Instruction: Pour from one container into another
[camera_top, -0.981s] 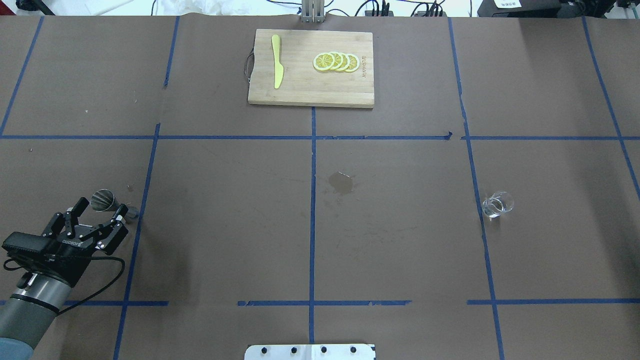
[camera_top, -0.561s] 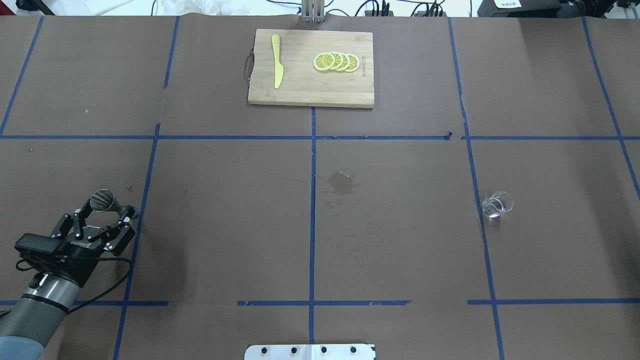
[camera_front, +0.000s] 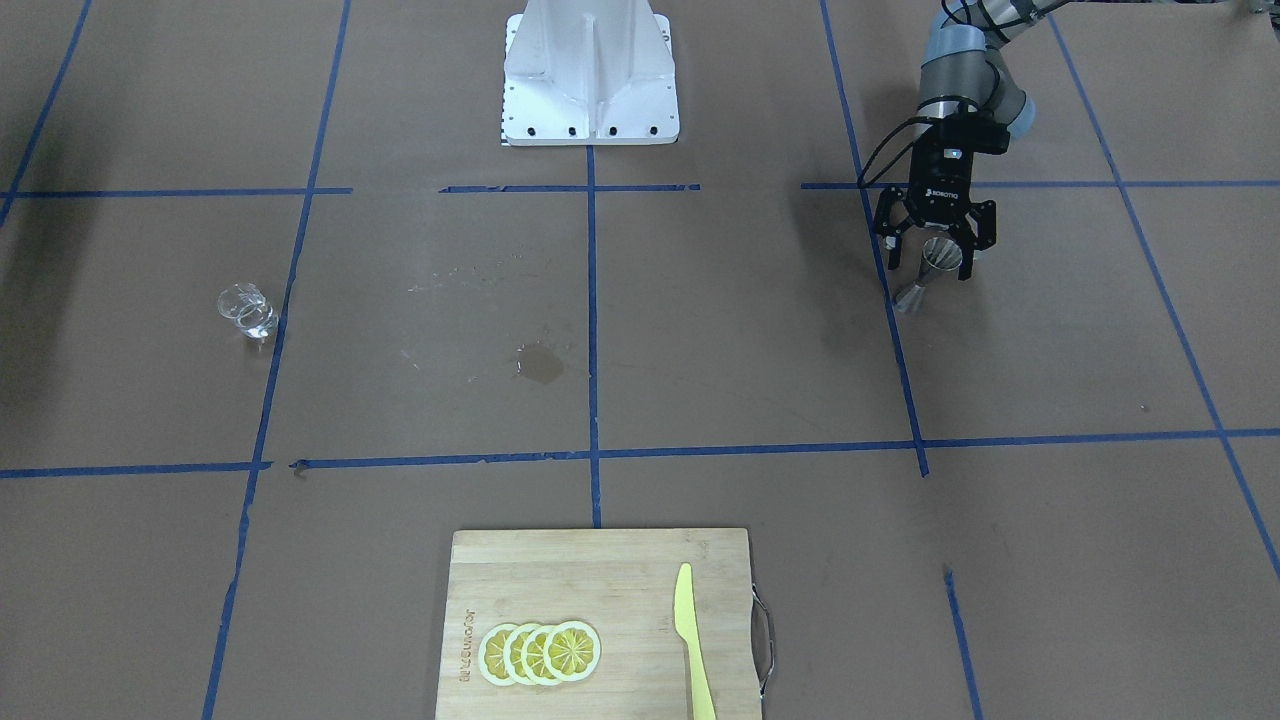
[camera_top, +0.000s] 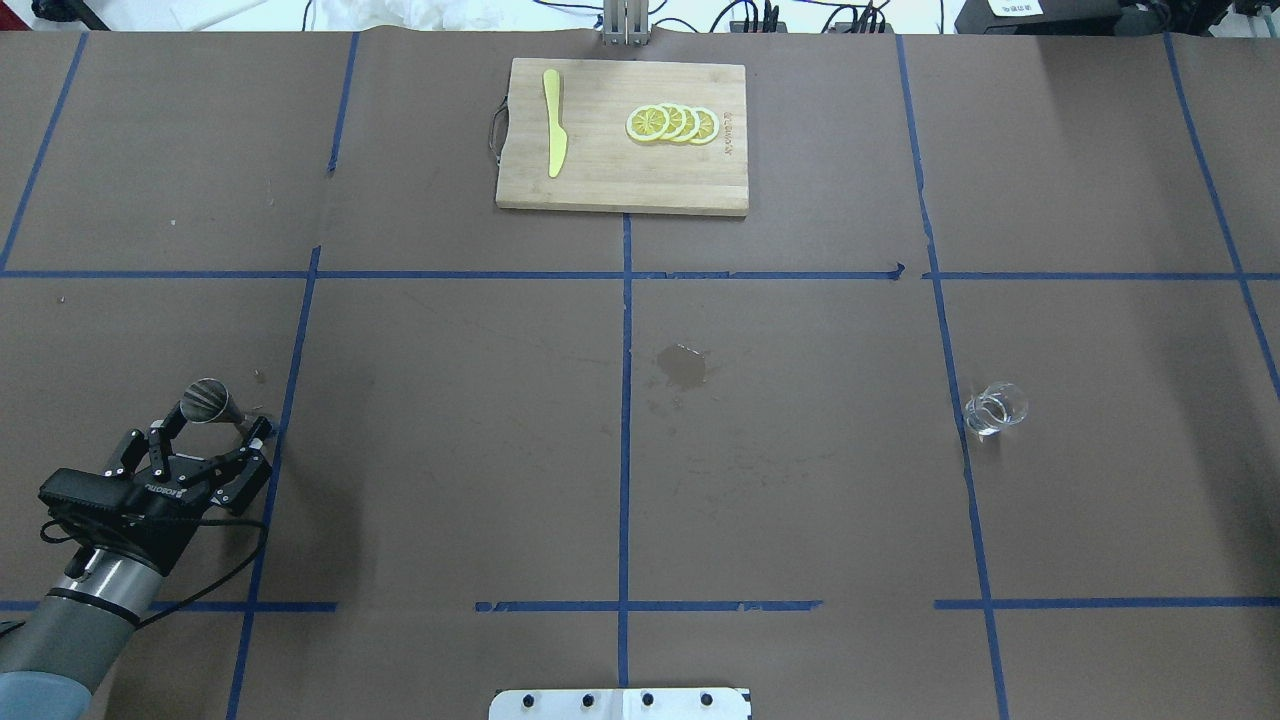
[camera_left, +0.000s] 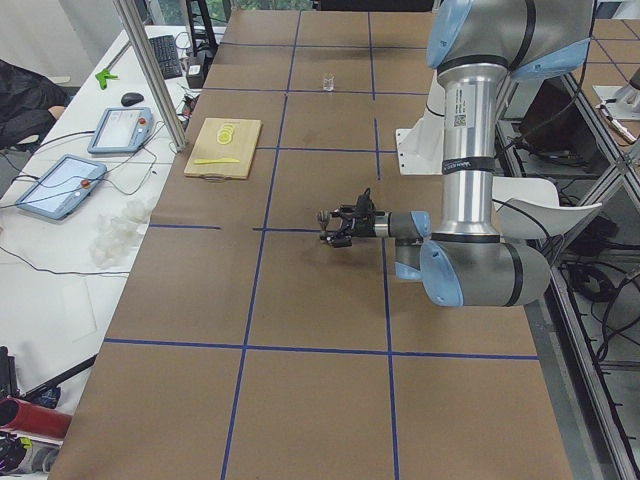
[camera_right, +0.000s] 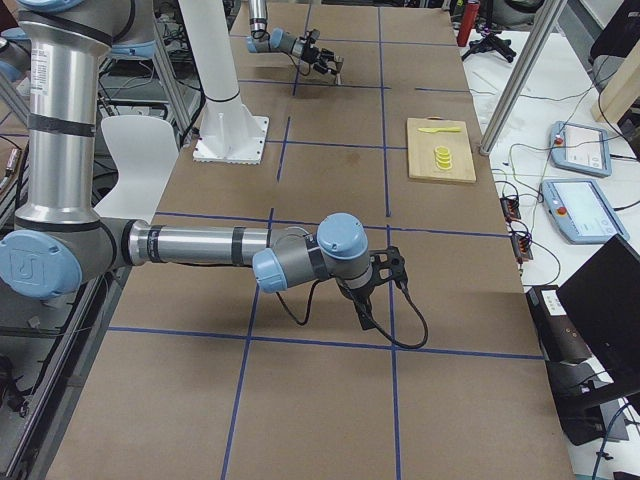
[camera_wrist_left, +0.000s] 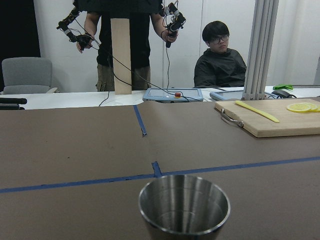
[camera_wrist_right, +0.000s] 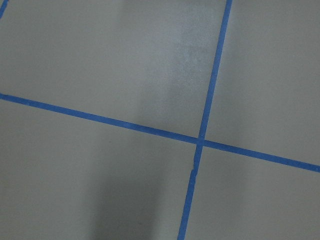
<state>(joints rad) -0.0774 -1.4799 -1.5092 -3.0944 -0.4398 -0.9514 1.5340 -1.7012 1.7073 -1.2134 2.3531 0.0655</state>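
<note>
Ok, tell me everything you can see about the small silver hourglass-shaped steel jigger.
The silver steel jigger is two shiny cones joined at a narrow waist. It stands upright on the brown paper-covered table, beside a blue tape line. Its upper cup opens upward and looks empty in the left wrist view. The open left gripper straddles it, a finger on either side; whether they touch it is unclear.

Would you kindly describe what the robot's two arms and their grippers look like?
Both arms are silver-grey tubes with light-blue joint caps: the left arm and the right arm. The left gripper is black, with two linked fingers and white lettering on its body; a black cable loops from its wrist. The right arm's wrist carries a similar looping cable.
</note>
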